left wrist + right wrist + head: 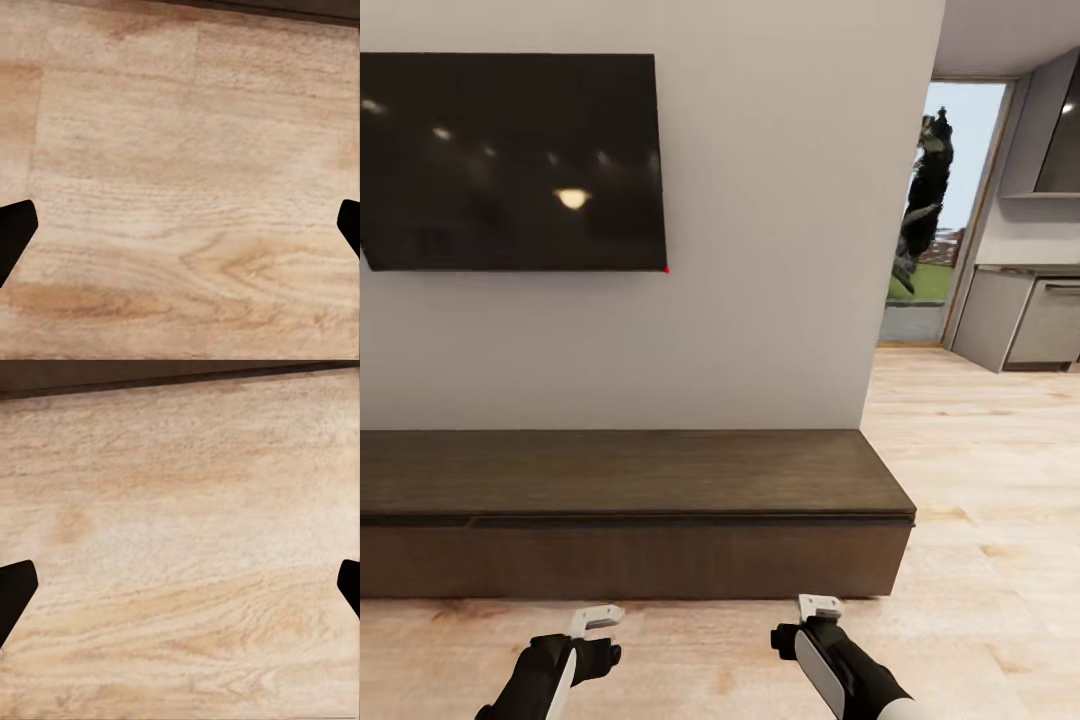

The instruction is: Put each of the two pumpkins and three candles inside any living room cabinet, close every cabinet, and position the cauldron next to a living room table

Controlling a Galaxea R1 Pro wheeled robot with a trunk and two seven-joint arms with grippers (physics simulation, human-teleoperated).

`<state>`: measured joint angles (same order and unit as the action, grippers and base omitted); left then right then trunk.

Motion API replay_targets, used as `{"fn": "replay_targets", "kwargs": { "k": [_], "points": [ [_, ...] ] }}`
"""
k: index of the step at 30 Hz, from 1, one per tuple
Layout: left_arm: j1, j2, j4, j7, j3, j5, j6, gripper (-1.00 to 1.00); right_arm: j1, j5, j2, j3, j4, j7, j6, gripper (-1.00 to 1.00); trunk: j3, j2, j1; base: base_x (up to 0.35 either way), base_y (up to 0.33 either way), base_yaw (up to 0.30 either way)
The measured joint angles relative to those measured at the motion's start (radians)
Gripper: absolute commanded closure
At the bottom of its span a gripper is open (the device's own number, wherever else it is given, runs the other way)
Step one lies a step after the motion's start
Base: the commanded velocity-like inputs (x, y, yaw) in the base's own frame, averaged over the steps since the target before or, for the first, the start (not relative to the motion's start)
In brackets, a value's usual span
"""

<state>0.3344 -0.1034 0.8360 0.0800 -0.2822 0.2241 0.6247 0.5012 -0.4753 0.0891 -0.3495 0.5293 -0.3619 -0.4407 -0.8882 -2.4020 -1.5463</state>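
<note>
The cabinet (630,515), a long low box of dark-brown grained wood with flat handle-less fronts shut flush, stands against the pale wall below a glossy black television (510,160). Just before the cabinet, over pale grained plank floor (980,480), hang the left gripper (598,620) and right gripper (820,607), both spread wide and holding nothing.

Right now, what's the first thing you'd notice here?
A big dark TV on the white wall, with ceiling lights glinting in it. Under it runs the long brown cabinet, shut, against the wall. Both grippers, left and right, hang open and empty above the wood floor, and a doorway at far right shows a tree outside.
</note>
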Motion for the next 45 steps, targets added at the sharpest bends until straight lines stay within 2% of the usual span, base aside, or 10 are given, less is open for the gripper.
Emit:
{"fn": "replay_targets", "kwargs": {
  "k": [6,10,31,34,36,41,45],
  "points": [
    [0.001,-0.002,0.000,-0.034,0.000,0.000,0.000,-1.00,-0.002,0.006,0.010,-0.006,0.000,-0.003,0.012,-1.00,0.013,0.042,0.023,-0.288,0.039,0.195],
    [0.001,-0.001,0.000,-0.055,0.000,-0.001,0.000,-1.00,-0.003,0.007,0.003,-0.005,0.000,-0.001,0.013,-1.00,0.021,0.070,0.038,-0.163,0.023,0.209],
    [0.002,0.001,-0.003,-0.066,-0.001,0.000,0.001,-1.00,-0.003,0.017,-0.002,-0.007,-0.015,0.001,0.014,-1.00,0.065,0.217,0.119,-0.007,0.001,0.228],
    [0.002,0.003,-0.010,-0.085,-0.006,-0.001,0.000,-1.00,-0.003,0.016,-0.002,-0.007,-0.016,0.001,0.014,-1.00,0.072,0.238,0.130,0.000,0.000,0.240],
    [0.002,0.014,-0.019,-0.107,-0.013,-0.001,-0.001,-1.00,-0.003,0.015,0.002,-0.008,-0.017,0.000,0.014,-1.00,0.077,0.252,0.138,0.000,0.000,0.243],
    [0.002,0.084,-0.160,-0.125,-0.061,-0.011,-0.026,-1.00,-0.003,0.019,0.010,-0.009,-0.056,0.000,0.024,-1.00,0.088,0.287,0.157,0.000,0.000,0.243],
    [0.002,0.104,-0.205,-0.131,-0.099,-0.012,-0.087,-1.00,-0.003,0.018,0.010,-0.009,-0.070,0.000,0.055,-1.00,0.098,0.315,0.172,0.000,0.000,0.244]
  ]
}}
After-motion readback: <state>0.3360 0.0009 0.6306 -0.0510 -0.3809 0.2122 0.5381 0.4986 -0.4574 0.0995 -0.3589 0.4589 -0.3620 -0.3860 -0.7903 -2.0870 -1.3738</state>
